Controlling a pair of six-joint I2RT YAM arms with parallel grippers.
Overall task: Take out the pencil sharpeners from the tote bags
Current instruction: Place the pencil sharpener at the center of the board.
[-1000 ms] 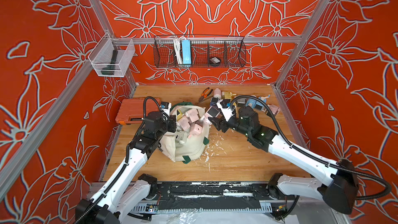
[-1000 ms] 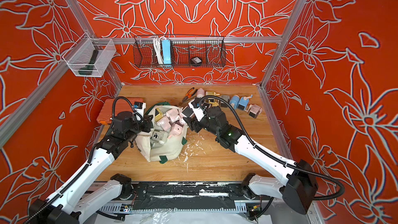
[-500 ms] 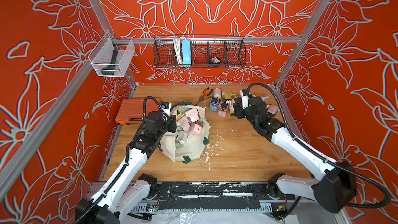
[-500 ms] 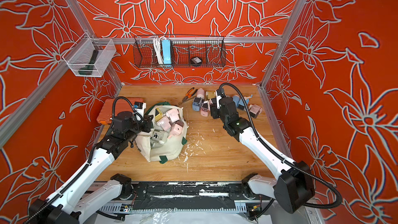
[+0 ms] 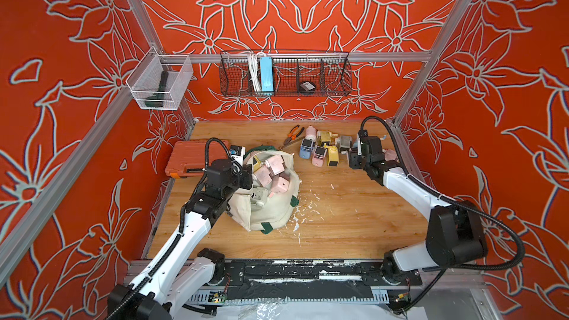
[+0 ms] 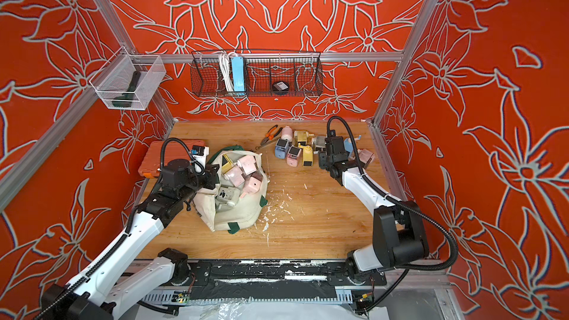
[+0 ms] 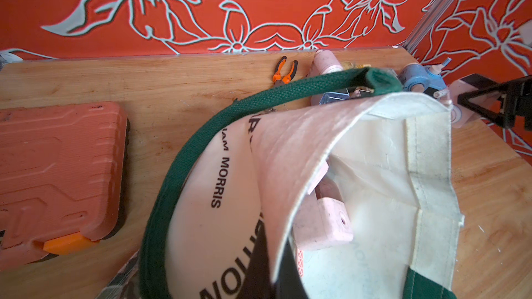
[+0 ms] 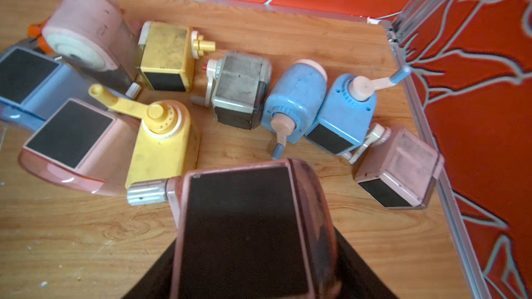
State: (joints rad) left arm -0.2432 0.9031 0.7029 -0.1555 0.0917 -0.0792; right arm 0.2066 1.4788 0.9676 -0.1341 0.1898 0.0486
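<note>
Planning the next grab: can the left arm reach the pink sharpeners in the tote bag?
Probably not: the left gripper is shut on the rim of the tote bag. The pink sharpeners lie uncovered beside it, but it would have to let go first.

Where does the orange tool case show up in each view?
In a top view: orange tool case at the table's left edge, left of the tote bag.
In a top view: same place, closed, beside the bag.
Left wrist: case lies left of the bag's green strap.
Right wrist: not in it.
Shared landmark: the tote bag, beside the case wherever it shows.
</note>
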